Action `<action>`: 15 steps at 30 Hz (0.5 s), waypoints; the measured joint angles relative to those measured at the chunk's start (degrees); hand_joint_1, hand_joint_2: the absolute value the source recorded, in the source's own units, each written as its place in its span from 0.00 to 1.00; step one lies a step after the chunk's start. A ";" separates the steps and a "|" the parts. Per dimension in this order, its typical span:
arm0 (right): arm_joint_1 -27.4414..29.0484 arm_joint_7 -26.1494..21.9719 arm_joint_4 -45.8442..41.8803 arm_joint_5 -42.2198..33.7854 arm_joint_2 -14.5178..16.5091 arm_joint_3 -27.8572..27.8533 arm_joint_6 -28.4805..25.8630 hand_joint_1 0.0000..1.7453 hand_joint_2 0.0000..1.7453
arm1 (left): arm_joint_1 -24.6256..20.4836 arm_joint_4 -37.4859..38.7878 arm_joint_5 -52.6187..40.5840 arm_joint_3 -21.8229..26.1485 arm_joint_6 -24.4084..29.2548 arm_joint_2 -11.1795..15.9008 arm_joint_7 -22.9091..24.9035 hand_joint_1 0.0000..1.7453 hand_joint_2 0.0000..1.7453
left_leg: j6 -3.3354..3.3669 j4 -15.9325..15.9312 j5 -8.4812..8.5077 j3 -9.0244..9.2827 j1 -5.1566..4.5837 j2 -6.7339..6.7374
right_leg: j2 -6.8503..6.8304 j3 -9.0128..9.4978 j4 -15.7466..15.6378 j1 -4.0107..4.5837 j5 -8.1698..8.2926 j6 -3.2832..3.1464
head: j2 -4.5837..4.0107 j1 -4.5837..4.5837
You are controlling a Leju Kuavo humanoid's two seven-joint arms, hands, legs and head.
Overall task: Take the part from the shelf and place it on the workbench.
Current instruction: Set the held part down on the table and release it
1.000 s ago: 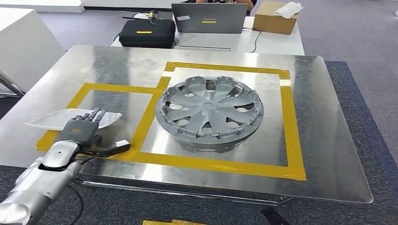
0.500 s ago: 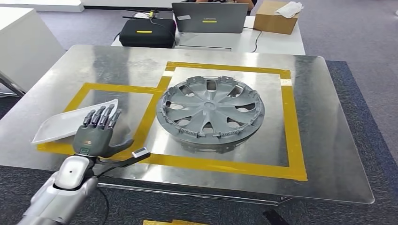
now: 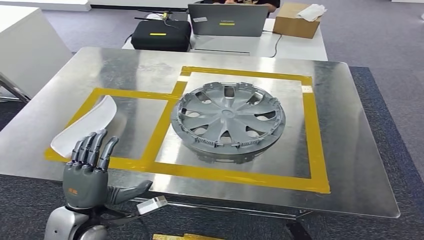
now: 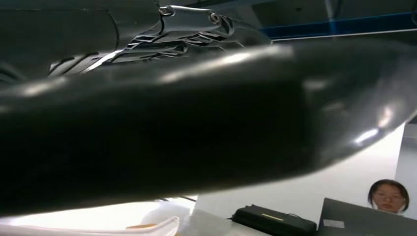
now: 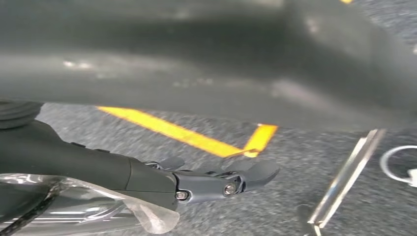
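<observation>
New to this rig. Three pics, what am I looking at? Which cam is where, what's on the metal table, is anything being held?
It is a two-armed humanoid robot. The wide picture is from its head, looking down on a metal workbench. The other two come from cameras at its wrists, so they are close, turned and mostly blurred. On the bench, yellow tape marks two boxes: a grey wheel cover lies in the larger one, and a white curved part lies across the smaller one's edge. The left hand is at the near edge, fingers spread, holding nothing. The right hand hangs over the floor, apparently empty. Behind are a laptop, a black case and a cardboard box.
</observation>
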 joint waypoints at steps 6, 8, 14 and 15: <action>-0.74 -1.52 -0.52 -0.96 0.24 -1.36 0.04 0.00 0.00 | 5.15 -4.50 4.09 2.75 -0.01 -4.96 -5.16 0.00 0.00 | -2.27 2.78 -1.52 -0.83 0.79 -0.39 | 0.02 5.08 -10.12 -0.96 5.98 1.31 | 0.00 0.24; -1.04 -1.60 -0.60 -1.01 0.49 -1.45 0.07 0.00 0.00 | 5.82 -5.53 4.17 3.25 -0.01 -5.74 -5.32 0.00 0.00 | -2.94 3.70 -1.72 -1.49 0.57 -0.51 | 0.31 5.41 -10.74 -0.78 5.65 0.23 | 0.00 0.32; -1.15 -1.64 -0.72 -1.03 0.51 -1.80 0.05 0.00 0.00 | 6.86 -6.88 4.33 4.20 -0.01 -6.78 -5.40 0.00 0.00 | -3.51 13.71 -8.61 -5.68 0.80 -0.56 | 0.05 3.92 -10.24 -0.44 6.58 -2.30 | 0.00 0.07; -1.14 -1.64 -0.73 -1.03 0.51 -1.84 0.05 0.00 0.00 | 6.95 -6.96 4.34 4.30 -0.01 -6.87 -5.39 0.00 0.00 | -3.39 17.43 -10.43 -7.09 0.75 -0.56 | -0.08 3.59 -10.24 -0.20 6.79 -2.56 | 0.00 0.08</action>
